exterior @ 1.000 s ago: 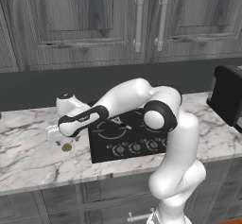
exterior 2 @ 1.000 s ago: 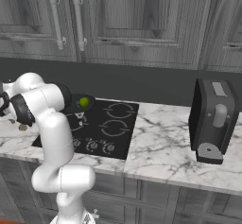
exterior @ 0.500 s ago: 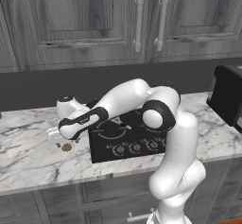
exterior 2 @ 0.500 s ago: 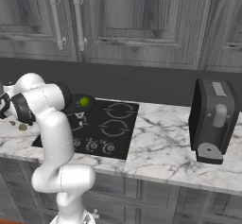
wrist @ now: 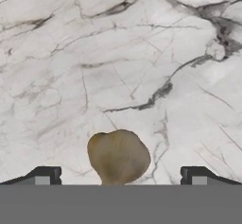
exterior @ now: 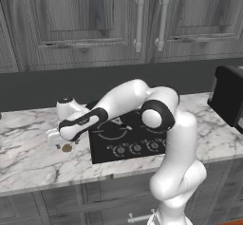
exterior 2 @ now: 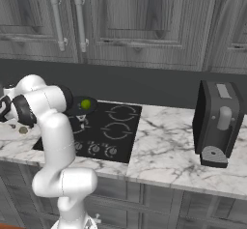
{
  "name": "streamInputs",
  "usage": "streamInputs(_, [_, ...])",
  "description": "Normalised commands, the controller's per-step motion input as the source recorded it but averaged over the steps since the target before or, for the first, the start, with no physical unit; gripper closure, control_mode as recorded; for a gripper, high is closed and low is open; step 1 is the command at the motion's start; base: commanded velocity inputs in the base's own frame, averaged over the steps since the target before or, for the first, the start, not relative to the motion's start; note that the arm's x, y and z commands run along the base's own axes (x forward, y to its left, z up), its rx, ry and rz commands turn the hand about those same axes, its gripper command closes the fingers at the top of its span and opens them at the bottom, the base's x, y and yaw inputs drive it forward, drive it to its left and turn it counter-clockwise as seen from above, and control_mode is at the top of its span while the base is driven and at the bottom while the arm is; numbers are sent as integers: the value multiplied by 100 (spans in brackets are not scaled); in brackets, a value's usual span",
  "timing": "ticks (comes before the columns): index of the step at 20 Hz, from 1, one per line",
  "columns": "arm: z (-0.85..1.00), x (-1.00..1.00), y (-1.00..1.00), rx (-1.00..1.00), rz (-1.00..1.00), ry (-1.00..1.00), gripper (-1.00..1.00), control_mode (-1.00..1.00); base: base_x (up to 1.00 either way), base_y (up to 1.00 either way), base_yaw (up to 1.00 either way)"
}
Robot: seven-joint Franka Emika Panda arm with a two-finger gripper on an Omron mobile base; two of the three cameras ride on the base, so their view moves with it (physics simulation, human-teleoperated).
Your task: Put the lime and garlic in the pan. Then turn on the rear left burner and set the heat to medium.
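The tool hangs low over the marble surface with its jaws spread wide, one dark tip on each side of the garlic, which lies between them and apart from both. That spacing suits a straight descent: the lump is centred, so the fingers should meet it evenly when they shut. Nothing is held yet.

In the left base view the garlic sits on bare stone just left of the black cooktop, under the arm's wrist, with open marble on its left and front and the surface's front edge a little way off. The cooktop's near edge is the one thing a sideways sweep could catch.

The lime already rests in the pan, which stands at the cooktop's rear left, where the rear left burner should lie beneath it. The carry to the pan looks short and unobstructed, judging by the free space above the glass; the knobs line the front edge.
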Motion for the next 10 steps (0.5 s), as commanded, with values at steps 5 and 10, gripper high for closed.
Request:
streamInputs(5, [-13, 0, 1, 0, 0, 0, -100, -100, 0, 0, 0])
streamInputs(10, [-19, 0, 0, 0, 0, 0, -100, -100, 0, 0, 0])
